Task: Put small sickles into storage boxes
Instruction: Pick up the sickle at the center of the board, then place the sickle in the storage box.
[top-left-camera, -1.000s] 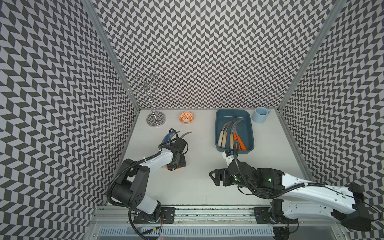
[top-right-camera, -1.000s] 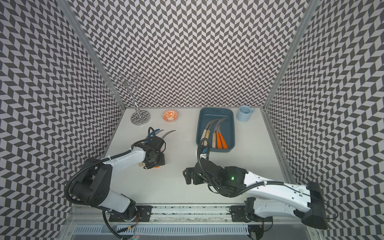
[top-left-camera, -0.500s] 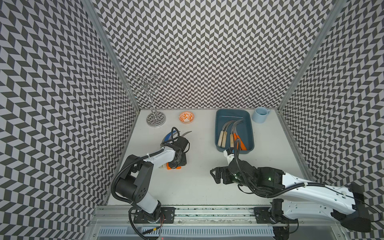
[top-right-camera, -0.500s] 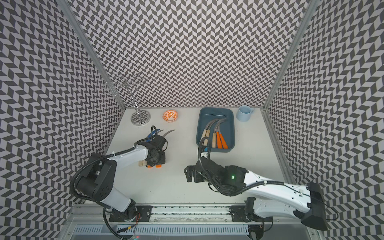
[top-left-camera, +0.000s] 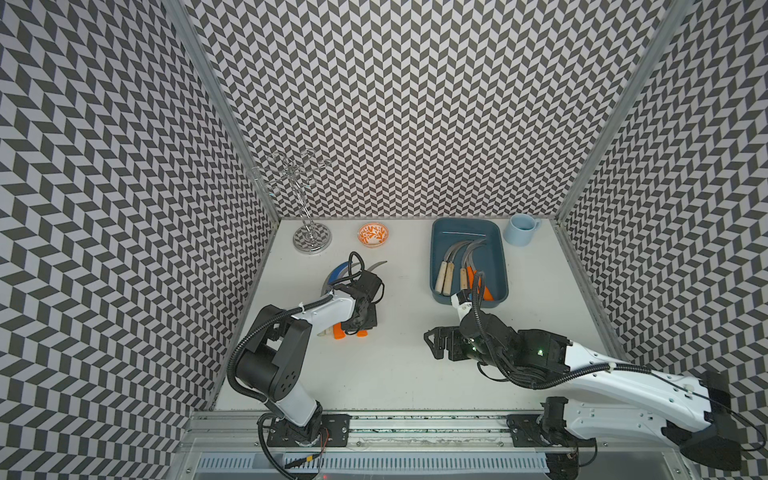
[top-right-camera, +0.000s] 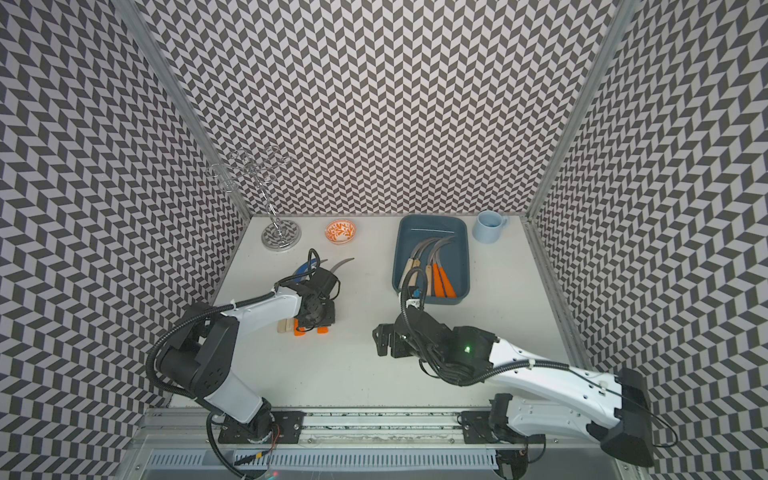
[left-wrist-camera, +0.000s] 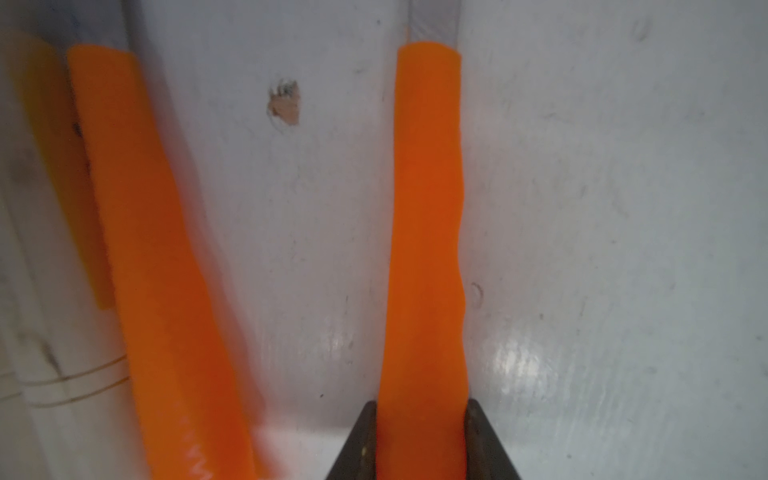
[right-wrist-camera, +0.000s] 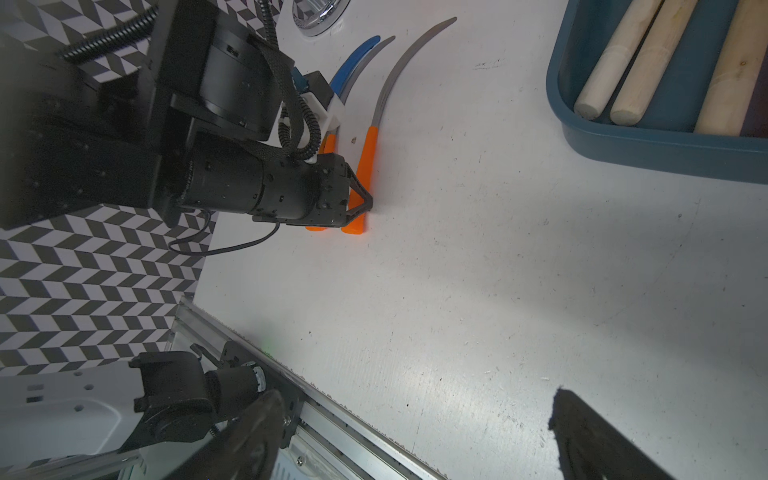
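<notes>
Step in hand: pick-up of one orange-handled sickle (right-wrist-camera: 367, 166) from the worktop (top-left-camera: 399, 374); lift judged not yet begun.
Left jaws: closed narrowly on that sickle's handle near its butt, a finger (left-wrist-camera: 358, 444) against each side; blur leaves the firmness of the pinch uncertain.
Right jaws: spread wide, empty, by the near short end of the storage box (top-left-camera: 494, 257).
Task thing: the gripped sickle lies well apart from the storage box, off its long side; other loose sickles (right-wrist-camera: 353, 56) lie just beside it, farther from the box.
Storage box: several stored sickles (top-left-camera: 457, 266) inside.
Next move: level lift, carry to the box, handle aligned with its length, blade tip clearing the rim.
</notes>
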